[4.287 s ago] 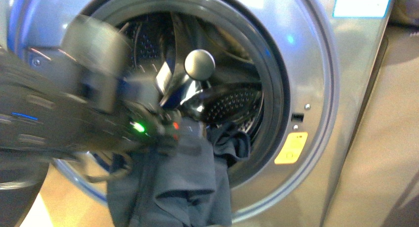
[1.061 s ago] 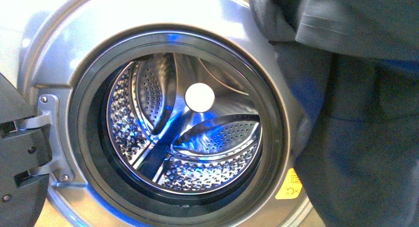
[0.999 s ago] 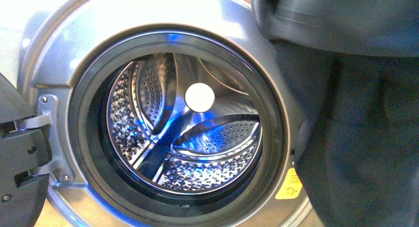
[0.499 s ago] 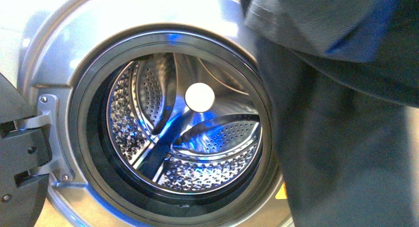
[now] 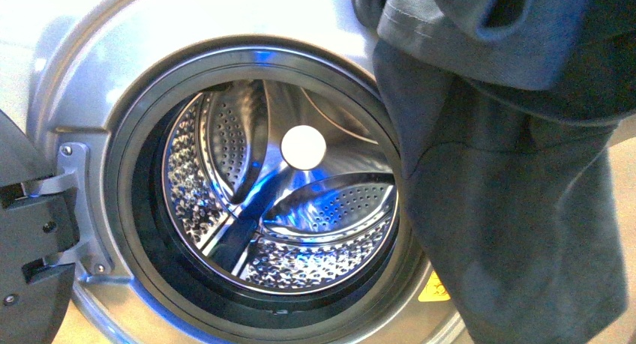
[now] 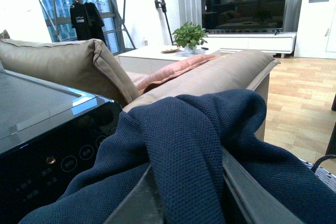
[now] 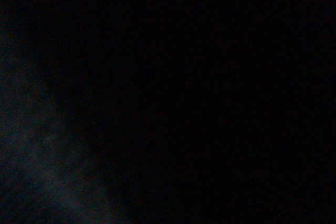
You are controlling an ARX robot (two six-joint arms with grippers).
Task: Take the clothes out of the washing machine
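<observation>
Front view: a grey-silver front-loading washing machine point(image 5: 97, 52) fills the frame, its porthole open. The perforated steel drum point(image 5: 300, 231) at centre holds no cloth that can be seen. The dark door point(image 5: 30, 269) stands swung out at the left edge.

A limp navy garment point(image 5: 517, 209) hangs down the right side of the frame, from the upper right corner to the lower right. It is outside the drum, in front of the machine's face, and it covers the right edge of the door ring and most of a yellow sticker point(image 5: 435, 290).

Left wrist view: the left gripper point(image 6: 186, 163) rises from the bottom of the frame with a thick fold of the garment bunched between its two grey fingers point(image 6: 137, 205). The jaws stand partly apart, pressed against the fabric, and more cloth spills over both sides. The machine's black control panel point(image 6: 47, 166) sits at lower left.

The right wrist view is dark, so the right gripper's state cannot be told.

Likely risks: the hold is on a single bunched fold, so the soft cloth could slide free under its own weight. The trailing hem hangs close to the door ring and might catch there — and the draped fabric blocks the front camera's right side.
</observation>
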